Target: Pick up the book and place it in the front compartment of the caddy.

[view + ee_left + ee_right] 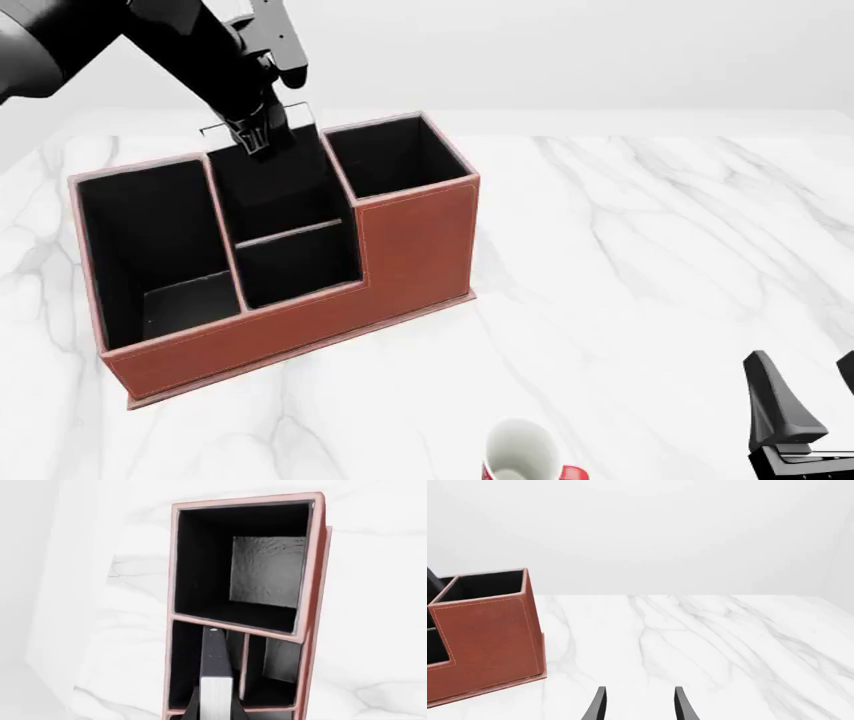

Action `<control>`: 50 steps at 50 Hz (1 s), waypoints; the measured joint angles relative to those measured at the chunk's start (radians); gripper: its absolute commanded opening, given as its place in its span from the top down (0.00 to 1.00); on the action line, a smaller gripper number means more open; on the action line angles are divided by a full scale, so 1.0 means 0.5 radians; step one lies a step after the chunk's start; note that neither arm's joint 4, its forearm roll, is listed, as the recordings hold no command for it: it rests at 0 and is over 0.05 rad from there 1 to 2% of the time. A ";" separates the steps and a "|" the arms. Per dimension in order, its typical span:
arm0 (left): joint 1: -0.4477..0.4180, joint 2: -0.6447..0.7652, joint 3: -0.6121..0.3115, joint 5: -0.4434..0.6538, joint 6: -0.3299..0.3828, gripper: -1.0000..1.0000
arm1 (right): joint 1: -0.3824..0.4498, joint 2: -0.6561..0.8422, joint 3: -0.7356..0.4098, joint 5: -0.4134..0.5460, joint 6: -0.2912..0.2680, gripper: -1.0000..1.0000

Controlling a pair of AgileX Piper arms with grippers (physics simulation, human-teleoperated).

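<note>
Left gripper (258, 140): fingers clamped on book (215, 680), edge-on above caddy (400, 240); right gripper (638, 705): fingers apart, holding nothing.

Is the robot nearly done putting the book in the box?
Partly. The left gripper has already lifted the thin black book and holds it over the reddish-brown leather-look caddy, above its middle compartments. Lowering it into the rear one and letting go is left.
</note>
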 measured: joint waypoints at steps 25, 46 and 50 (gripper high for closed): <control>0.026 -0.011 0.283 -0.169 -0.005 1.00 | 0.000 0.000 0.000 0.000 0.000 0.00; 0.066 -0.042 0.520 -0.347 0.036 1.00 | 0.000 0.000 0.000 0.000 0.000 0.00; 0.070 -0.046 0.556 -0.375 0.046 1.00 | 0.000 0.000 0.000 0.000 0.000 0.00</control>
